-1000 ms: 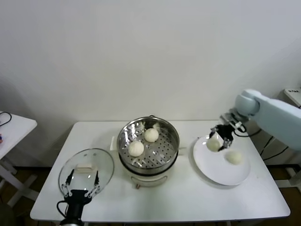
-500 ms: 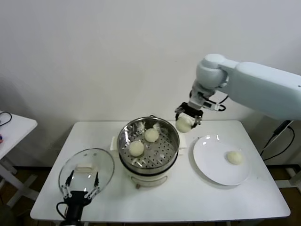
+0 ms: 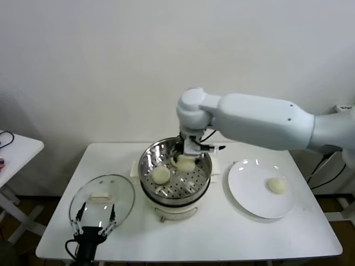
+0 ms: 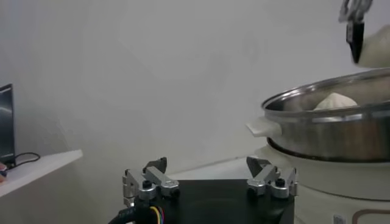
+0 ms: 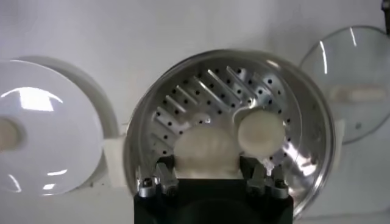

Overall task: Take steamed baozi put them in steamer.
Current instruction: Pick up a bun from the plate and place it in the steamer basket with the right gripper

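Hovering over the steamer (image 3: 175, 172), the right claw (image 5: 207, 176) grips a baozi (image 5: 205, 151); next, lower and release. Left claw (image 4: 210, 182) gapes idle.

I see cream-white baozi (image 3: 161, 175), a shiny steel steamer (image 3: 150, 157) with a dotted perforated tray on a white base, a white plate (image 3: 249, 202), a clear glass lid (image 3: 101, 200) with a white handle, and a white table (image 3: 222, 233). My right arm's shell is pale grey-white.

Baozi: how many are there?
4: two loose baozi in the steamer, third baozi in the right claw above it, fourth baozi on the plate. One of the loose two hides under the claw.
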Available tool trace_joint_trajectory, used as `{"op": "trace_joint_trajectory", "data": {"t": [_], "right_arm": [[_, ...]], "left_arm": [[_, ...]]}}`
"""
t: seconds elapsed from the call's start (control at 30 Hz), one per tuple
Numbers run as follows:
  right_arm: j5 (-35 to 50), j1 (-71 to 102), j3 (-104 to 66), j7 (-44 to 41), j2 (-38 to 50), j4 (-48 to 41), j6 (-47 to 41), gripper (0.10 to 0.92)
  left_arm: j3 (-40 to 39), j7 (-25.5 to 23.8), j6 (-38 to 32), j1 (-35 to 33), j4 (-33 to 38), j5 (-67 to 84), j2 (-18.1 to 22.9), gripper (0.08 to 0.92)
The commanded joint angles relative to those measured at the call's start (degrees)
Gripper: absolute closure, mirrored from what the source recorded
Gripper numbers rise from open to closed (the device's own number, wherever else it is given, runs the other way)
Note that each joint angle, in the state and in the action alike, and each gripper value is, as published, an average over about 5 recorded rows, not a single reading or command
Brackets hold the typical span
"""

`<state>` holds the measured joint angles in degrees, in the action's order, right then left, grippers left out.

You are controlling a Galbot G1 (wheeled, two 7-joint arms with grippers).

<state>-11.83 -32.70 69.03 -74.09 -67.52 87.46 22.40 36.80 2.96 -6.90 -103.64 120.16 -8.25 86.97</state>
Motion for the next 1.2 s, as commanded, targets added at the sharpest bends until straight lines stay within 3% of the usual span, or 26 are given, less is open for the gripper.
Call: {"op": "trace_joint_trajectory", "data": {"t": [0.03,1.2], "right_arm": [[-4.96,6.23,-0.44,0.05,-4.53,0.80,1.79,0.330],[-8.08,9.12,-0.10,0.64,-1.69,1.21,4.61,0.330]], "left_arm": [[0.02,0.00,0.10,0.16,-0.43,0.06,0.01,0.177],[-0.18,-0.01,0.46,1.15,-1.65,-0.11,-0.09,0.177]]}}
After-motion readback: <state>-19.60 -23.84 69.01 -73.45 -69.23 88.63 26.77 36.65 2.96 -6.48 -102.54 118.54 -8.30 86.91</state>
